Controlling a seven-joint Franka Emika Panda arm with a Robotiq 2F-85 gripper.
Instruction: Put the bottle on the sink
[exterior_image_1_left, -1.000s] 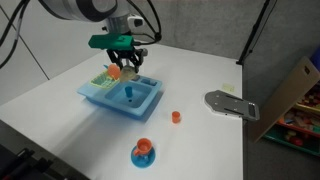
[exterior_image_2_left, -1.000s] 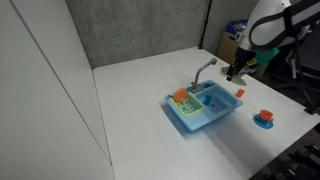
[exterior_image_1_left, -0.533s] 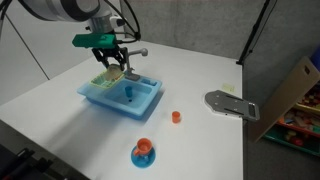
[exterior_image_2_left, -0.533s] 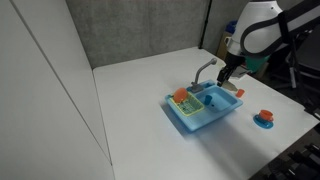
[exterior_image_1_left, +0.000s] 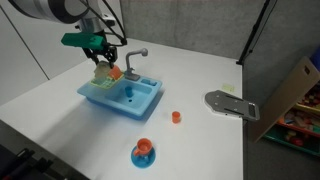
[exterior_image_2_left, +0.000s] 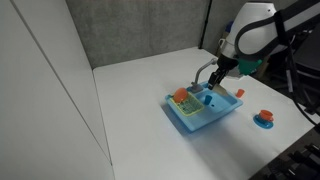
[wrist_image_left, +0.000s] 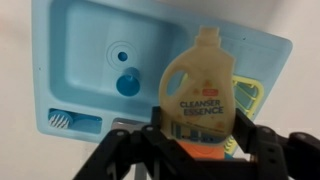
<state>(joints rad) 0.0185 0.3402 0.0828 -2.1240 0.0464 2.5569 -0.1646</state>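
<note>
My gripper (wrist_image_left: 195, 150) is shut on the bottle (wrist_image_left: 205, 85), a pale cream-yellow toy jug labelled "Cleanser Essence". An orange patch shows between the jaws at its lower end. I hold it above the light-blue sink (wrist_image_left: 80, 40), near the yellow-green side section (wrist_image_left: 252, 100). In both exterior views the gripper (exterior_image_1_left: 104, 62) (exterior_image_2_left: 208, 82) hangs over the sink (exterior_image_1_left: 150, 100) (exterior_image_2_left: 222, 112), beside the grey faucet (exterior_image_1_left: 135, 58) (exterior_image_2_left: 203, 70). The bottle is hard to make out there.
A small blue piece (wrist_image_left: 127, 82) stands in the basin. An orange item (exterior_image_1_left: 113, 72) (exterior_image_2_left: 181, 95) lies on the sink's side section. On the white table are a tiny orange cup (exterior_image_1_left: 176, 117), an orange cup on a blue plate (exterior_image_1_left: 143, 152) (exterior_image_2_left: 264, 118) and a grey metal part (exterior_image_1_left: 230, 104).
My gripper has carried the bottle across the sink, from the faucet side toward the side section. The things on the table have not moved.
</note>
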